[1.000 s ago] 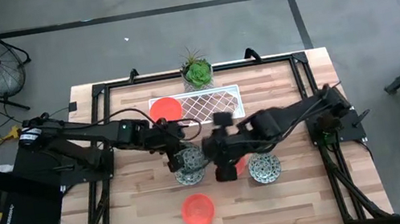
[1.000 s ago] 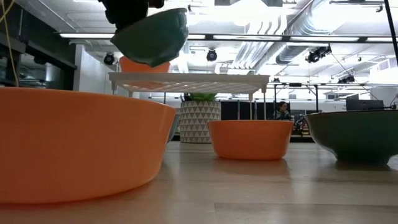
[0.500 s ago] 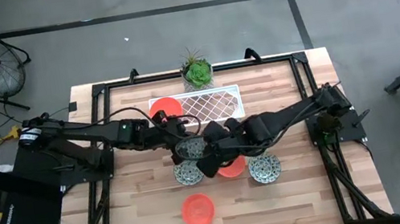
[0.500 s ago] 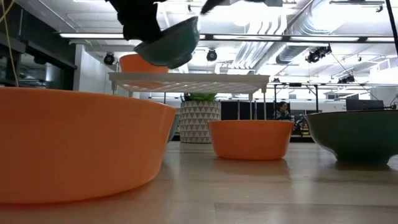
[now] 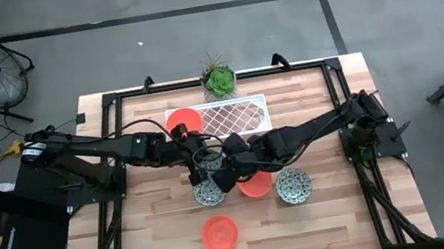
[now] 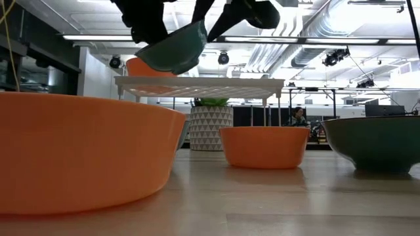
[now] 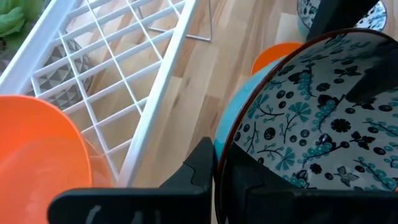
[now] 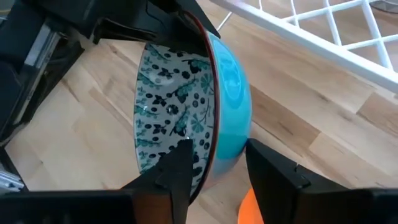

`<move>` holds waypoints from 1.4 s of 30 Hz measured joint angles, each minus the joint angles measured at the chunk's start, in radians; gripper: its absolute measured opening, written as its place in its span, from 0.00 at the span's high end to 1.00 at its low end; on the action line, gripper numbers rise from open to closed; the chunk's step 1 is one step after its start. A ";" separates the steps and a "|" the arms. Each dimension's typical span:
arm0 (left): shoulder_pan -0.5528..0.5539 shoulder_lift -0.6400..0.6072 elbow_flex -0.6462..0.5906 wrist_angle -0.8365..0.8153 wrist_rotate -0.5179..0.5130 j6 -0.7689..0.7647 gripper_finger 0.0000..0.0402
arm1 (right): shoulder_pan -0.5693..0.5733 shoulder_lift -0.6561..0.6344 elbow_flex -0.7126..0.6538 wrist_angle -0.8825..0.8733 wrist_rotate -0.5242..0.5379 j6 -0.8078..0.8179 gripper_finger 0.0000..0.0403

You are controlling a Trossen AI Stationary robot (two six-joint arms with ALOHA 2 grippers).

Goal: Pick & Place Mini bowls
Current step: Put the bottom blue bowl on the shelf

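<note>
Here the patterned mini bowl (image 8: 186,118) hangs in the air just in front of the white wire rack (image 5: 234,115), its rim pinched by the left gripper (image 7: 214,168), while the right gripper (image 8: 214,165) straddles the opposite rim, fingers either side, not visibly clamped. It looks hard, glossy and probably slippery and chippable, yet light; the thin rim seems the only sensible hold.

Three orange bowls (image 5: 219,234) are showing: one sitting on the white wire rack (image 5: 239,117), two lying in front of it. Three speckled bowls (image 5: 293,187) are showing in front of the rack. One potted plant (image 5: 217,80) is standing behind it.
</note>
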State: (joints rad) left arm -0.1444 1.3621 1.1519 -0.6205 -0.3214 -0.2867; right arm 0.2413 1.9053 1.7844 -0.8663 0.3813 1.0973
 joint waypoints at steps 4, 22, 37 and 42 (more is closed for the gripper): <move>0.000 0.000 0.000 0.013 0.015 0.009 0.99 | 0.000 0.000 0.001 -0.012 -0.001 0.003 0.75; 0.000 0.000 0.000 0.024 0.111 0.043 0.94 | -0.019 0.000 0.001 -0.038 -0.177 -0.126 0.97; -0.001 -0.002 0.000 0.041 0.148 0.054 0.91 | -0.019 0.000 0.000 -0.034 -0.202 -0.165 0.98; 0.000 -0.002 0.000 0.038 0.162 0.072 0.97 | -0.019 0.000 0.000 -0.018 -0.206 -0.162 0.98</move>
State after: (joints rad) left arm -0.1448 1.3605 1.1519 -0.5824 -0.1597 -0.2152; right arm 0.2220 1.9049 1.7844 -0.8844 0.1755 0.9350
